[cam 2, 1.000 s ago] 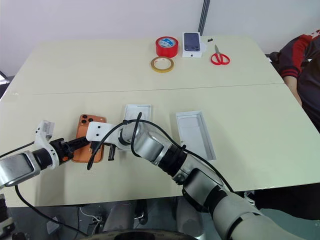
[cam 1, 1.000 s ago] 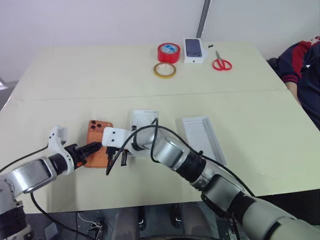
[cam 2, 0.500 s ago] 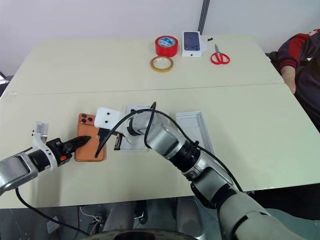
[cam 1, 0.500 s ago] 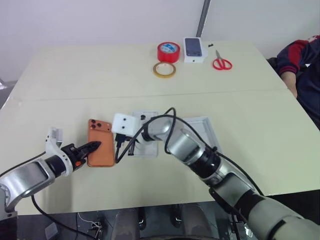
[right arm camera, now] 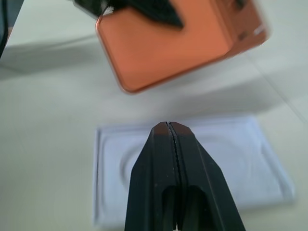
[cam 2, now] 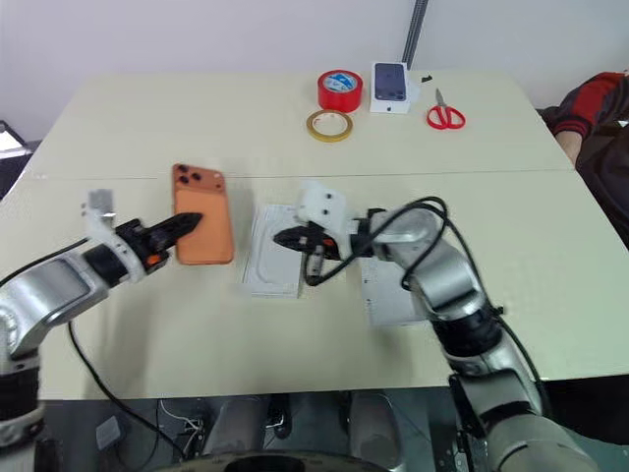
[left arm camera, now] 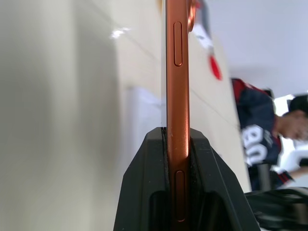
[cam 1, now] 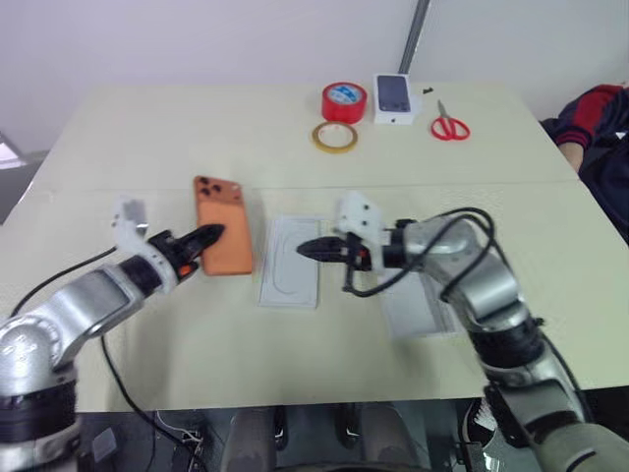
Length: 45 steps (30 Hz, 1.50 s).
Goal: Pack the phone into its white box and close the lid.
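This looks like a plain test room or lab rather than a home. A wide pale surface, made of two tabletops pushed together with a seam across the middle, stands against a bare white wall. Along the far edge of the surface lie packing supplies: a red roll of tape, a thinner yellowish roll of tape just in front of the red one, a small white box printed with a dark phone beside the red roll, and red-handled scissors beyond that box. A person in a dark and red sleeve sits at the surface's right end.
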{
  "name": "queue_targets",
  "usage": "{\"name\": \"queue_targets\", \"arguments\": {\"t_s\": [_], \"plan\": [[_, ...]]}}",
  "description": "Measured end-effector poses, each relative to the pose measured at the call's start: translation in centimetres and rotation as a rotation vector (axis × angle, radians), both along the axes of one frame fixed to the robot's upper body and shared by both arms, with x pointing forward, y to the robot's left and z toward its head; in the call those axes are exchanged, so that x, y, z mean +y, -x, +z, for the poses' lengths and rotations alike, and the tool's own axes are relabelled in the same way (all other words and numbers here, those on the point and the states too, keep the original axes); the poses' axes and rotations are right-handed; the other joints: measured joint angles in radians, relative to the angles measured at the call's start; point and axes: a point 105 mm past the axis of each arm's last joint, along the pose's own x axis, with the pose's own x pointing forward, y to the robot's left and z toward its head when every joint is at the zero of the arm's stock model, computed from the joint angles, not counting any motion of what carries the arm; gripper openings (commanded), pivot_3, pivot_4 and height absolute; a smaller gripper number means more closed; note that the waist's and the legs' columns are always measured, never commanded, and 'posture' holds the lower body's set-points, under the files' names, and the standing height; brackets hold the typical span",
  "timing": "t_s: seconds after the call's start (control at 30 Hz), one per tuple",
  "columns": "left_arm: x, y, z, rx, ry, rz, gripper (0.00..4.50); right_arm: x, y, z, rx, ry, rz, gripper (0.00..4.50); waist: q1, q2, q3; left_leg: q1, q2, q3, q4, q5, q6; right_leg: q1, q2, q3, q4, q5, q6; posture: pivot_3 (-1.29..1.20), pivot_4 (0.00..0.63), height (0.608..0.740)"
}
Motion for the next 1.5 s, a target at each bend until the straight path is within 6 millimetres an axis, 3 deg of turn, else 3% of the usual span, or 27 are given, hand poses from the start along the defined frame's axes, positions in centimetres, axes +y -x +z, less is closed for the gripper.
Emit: {"name": "queue_targets", "arguments": {"t_s": [0.1, 0.33, 0.57, 0.97, 1.1, 1.27, 1.37, 1.5], "plan": [[-2.5, -0.4, -0.7, 0.035, -0.005, -0.074, 0.04, -1.6, -0.1, -0.4, 0.023, -0.002, -0.042, 0.0, -0.006, 0.0, 0.0, 0.002, 0.001, 0.0, 0.001, 0.002, 0.003, 0.001, 0.003, 0.001, 0.001, 0.0, 0.0, 0.0, 0.15, 0.736], [-4.2, -1.2, -3.2, 0.144, -0.018, -0.113, 0.04, -3.2, 0.0, -1.0, 0.027, 0.013, -0.107, 0.0, 0.002, -0.001, 0.001, 0.003, 0.002, -0.002, 0.006, 0.003, 0.001, 0.004, 0.012, 0.0, 0.003, 0.0, 0.001, 0.0, 0.15, 0.736], [-5.2, -1.5, -5.0, 0.186, -0.071, -0.136, 0.04, -3.6, -0.2, -1.0, 0.02, 0.009, -0.141, 0.0, 0.003, -0.001, 0.001, 0.002, 0.002, -0.003, 0.015, 0.0, 0.006, 0.008, 0.01, 0.0, 0.003, 0.0, 0.001, 0.0, 0.15, 0.736], [-6.5, -1.9, -5.1, 0.165, -0.103, -0.194, 0.04, -3.3, -0.2, -1.2, -0.003, 0.024, -0.138, 0.0, 0.002, -0.001, 0.001, 0.002, 0.002, -0.003, 0.015, -0.001, 0.007, 0.009, 0.008, -0.001, 0.003, 0.0, 0.001, 0.0, 0.15, 0.736], [-6.6, -1.8, -5.3, 0.168, -0.117, -0.208, 1.68, -3.2, -0.1, -1.3, -0.003, 0.026, -0.136, 0.0, 0.002, -0.001, 0.001, 0.002, 0.002, -0.003, 0.015, -0.001, 0.007, 0.009, 0.008, -0.001, 0.003, 0.0, 0.001, 0.0, 0.15, 0.736], [-6.9, -1.6, -4.9, 0.147, -0.117, -0.236, 4.18, -3.1, -0.1, -1.3, -0.006, 0.026, -0.135, 0.0, 0.003, -0.001, 0.001, 0.003, 0.002, -0.004, 0.016, -0.001, 0.007, 0.01, 0.008, -0.001, 0.003, 0.0, 0.001, 0.0, 0.15, 0.736], [-6.4, -1.4, -4.3, 0.13, -0.122, -0.242, 4.18, -3.2, -0.2, -1.3, -0.008, 0.028, -0.137, 0.0, -0.001, -0.001, 0.001, 0.003, 0.002, -0.004, 0.015, -0.001, 0.007, 0.01, 0.008, -0.001, 0.003, 0.0, 0.001, 0.0, 0.15, 0.736], [-4.3, -1.4, -3.0, 0.094, -0.168, -0.205, 4.18, -3.5, -0.3, -1.3, -0.009, 0.038, -0.147, 0.0, -0.001, -0.001, 0.002, 0.003, 0.003, -0.004, 0.015, -0.001, 0.007, 0.009, 0.009, -0.001, 0.003, 0.0, 0.001, 0.0, 0.15, 0.736]]}}
